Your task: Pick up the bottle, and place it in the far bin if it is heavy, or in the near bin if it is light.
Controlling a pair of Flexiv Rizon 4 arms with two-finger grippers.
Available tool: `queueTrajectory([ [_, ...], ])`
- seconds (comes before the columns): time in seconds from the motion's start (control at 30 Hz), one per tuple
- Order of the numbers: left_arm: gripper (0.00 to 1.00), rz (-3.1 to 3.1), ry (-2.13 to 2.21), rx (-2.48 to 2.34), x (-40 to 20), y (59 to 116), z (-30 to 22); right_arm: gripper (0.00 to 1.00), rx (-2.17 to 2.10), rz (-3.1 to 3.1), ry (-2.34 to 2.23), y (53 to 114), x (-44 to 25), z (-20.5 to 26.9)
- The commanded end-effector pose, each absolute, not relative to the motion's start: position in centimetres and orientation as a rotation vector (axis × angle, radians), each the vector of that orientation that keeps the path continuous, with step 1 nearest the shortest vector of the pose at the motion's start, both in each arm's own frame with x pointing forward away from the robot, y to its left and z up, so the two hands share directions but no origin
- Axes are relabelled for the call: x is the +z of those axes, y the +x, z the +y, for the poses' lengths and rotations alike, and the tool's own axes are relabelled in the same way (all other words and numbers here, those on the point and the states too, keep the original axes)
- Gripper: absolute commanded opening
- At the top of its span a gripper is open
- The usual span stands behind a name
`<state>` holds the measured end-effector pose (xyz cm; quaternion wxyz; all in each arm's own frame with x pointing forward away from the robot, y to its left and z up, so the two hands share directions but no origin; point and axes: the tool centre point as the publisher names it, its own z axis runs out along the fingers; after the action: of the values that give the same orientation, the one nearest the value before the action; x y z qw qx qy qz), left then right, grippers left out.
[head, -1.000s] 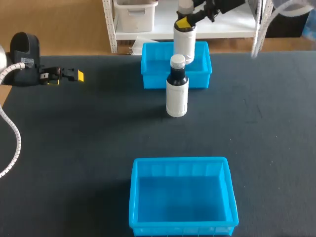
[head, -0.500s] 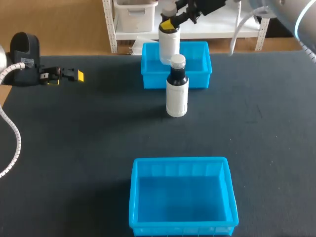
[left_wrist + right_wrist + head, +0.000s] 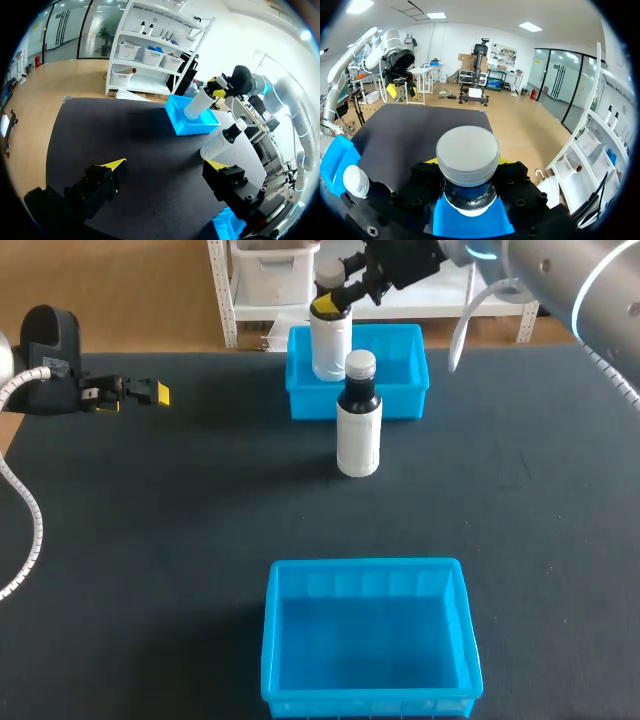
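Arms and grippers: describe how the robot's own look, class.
The left gripper and right gripper are black blocks with bright yellow tips. The right arm is smooth silver-grey with a glowing blue ring; the left arm trails a white ribbed cable.

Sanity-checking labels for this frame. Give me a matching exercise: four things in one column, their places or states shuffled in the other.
1. gripped bottle
2. dark-necked bottle
3. near bin
4. left gripper

A. open, nothing between its fingers
B. upright on the table, between the bins
C. empty
D. over the far bin

Pairs: 1-D, 2-B, 3-C, 4-A
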<state>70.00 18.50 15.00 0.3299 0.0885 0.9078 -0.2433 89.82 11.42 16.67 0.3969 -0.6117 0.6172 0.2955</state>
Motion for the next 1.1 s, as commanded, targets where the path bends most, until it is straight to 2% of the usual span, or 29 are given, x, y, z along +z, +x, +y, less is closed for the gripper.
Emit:
queueTrajectory([
  [0.03, 1.0, 2.374, 0.231, -0.636, 15.0, 70.0, 18.5, 0.0, 0.998, 1.52, -1.714, 91.4, 15.9, 12.2],
  [1.1, 1.0, 2.374, 0.231, -0.636, 15.0, 70.0, 18.5, 0.0, 1.116, 1.621, -1.704, 92.3, 11.3, 12.4],
])
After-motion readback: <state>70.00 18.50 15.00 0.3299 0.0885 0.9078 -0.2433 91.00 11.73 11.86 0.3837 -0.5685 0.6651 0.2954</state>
